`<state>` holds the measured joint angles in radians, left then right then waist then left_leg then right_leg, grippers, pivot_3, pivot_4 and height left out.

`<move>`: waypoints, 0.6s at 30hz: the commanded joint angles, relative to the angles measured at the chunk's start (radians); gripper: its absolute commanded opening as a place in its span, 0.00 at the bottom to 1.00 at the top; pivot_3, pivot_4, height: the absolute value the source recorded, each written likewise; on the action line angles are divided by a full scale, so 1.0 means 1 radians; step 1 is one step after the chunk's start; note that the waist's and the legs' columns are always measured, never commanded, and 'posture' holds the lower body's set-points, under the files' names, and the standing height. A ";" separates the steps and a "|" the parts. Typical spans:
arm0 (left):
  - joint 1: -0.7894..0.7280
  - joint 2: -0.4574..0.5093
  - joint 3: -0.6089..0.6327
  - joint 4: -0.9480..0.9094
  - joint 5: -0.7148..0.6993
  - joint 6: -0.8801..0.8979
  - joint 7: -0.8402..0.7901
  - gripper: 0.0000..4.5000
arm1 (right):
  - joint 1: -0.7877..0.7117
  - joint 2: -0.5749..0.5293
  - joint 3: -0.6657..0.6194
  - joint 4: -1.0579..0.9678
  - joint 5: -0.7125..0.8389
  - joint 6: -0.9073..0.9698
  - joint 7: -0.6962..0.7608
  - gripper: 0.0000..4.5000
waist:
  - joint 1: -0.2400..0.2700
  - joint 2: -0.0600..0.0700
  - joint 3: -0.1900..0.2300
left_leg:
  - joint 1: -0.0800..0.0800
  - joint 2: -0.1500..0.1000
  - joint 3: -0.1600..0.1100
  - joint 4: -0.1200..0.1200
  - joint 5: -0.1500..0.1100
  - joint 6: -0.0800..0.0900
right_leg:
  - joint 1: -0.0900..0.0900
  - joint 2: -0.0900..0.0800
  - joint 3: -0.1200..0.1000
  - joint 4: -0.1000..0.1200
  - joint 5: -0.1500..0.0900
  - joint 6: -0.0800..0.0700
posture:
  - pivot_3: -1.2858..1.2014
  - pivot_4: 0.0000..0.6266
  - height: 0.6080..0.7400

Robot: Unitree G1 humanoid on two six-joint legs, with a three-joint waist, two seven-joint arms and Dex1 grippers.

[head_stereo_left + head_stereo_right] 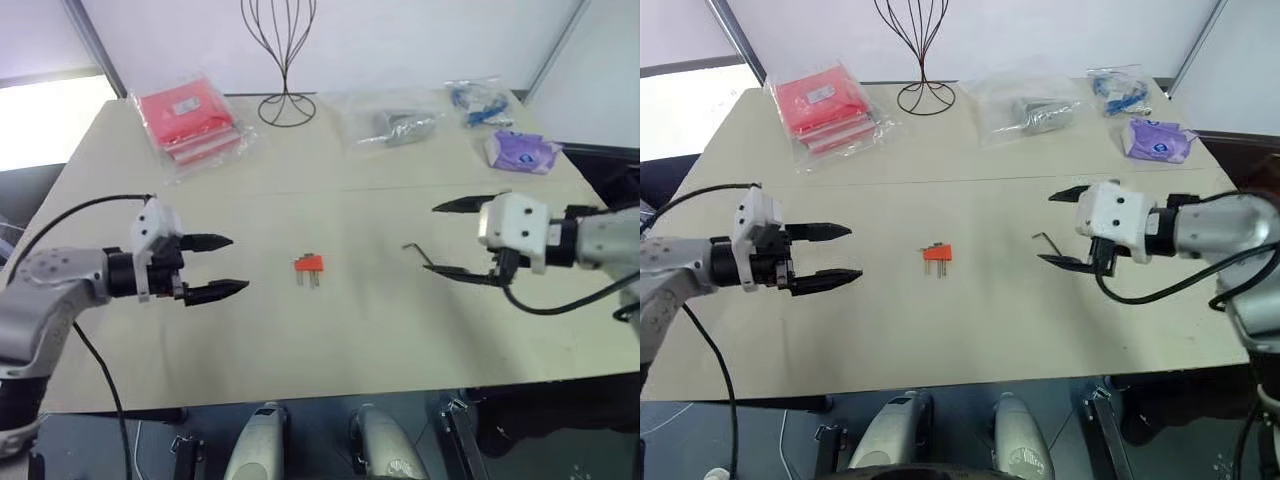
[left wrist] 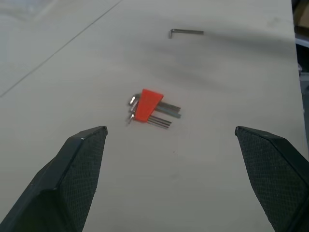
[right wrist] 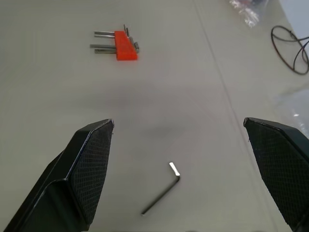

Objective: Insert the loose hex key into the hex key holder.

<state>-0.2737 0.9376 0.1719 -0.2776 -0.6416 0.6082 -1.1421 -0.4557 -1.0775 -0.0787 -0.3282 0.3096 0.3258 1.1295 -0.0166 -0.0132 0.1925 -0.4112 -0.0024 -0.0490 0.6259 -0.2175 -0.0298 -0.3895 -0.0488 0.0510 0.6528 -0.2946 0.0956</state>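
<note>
A matte beige table with a faint seam across it, set before white walls. Nearest, the left gripper and the right gripper hover above the tabletop, tips turned toward each other; each has two black, wedge-shaped fingers with cross-hatched pads, spread wide and holding nothing. Between the two pairs of jaws, well apart from both, lies the small orange-red plastic hex key holder, a wedge-shaped block with short grey metal keys protruding. The loose hex key, a thin dark L-shaped metal rod with a bright cut end, lies flat just ahead of the right jaws, in line with their gap and untouched. Farther back: a red plastic-wrapped packet, a black wire stand cut off at the top, a clear bag with grey contents hard to make out, a bag of blue items and a purple packet.
</note>
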 commanded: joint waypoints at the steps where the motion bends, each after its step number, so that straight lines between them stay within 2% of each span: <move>1: -0.008 0.016 -0.012 -0.009 0.016 -0.018 -0.018 0.99 | -0.035 -0.002 0.004 0.002 0.013 0.005 0.018 1.00 | 0.001 0.000 0.000 | 0.000 0.000 0.000 0.000 0.000 0.000 | 0.000 0.000 0.000 0.000 0.000 0.000 | 0.52 0.24 1.00; 18: -0.073 -0.001 -0.001 -0.017 -0.033 0.051 0.020 0.99 | -0.046 0.044 0.058 -0.013 -0.001 0.008 0.018 1.00 | 0.003 0.000 0.000 | -0.001 0.000 0.000 0.000 0.000 0.000 | -0.001 0.000 0.000 0.000 0.002 0.003 | 0.52 0.24 1.00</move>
<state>-0.3297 0.9302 0.1516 -0.2776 -0.6653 0.6632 -1.1255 -0.4801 -1.0387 -0.0067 -0.3204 0.3061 0.3363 1.1536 -0.0138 -0.0134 0.1926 -0.4120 -0.0026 -0.0490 0.6259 -0.2175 -0.0298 -0.3901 -0.0488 0.0509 0.6524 -0.2927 0.0991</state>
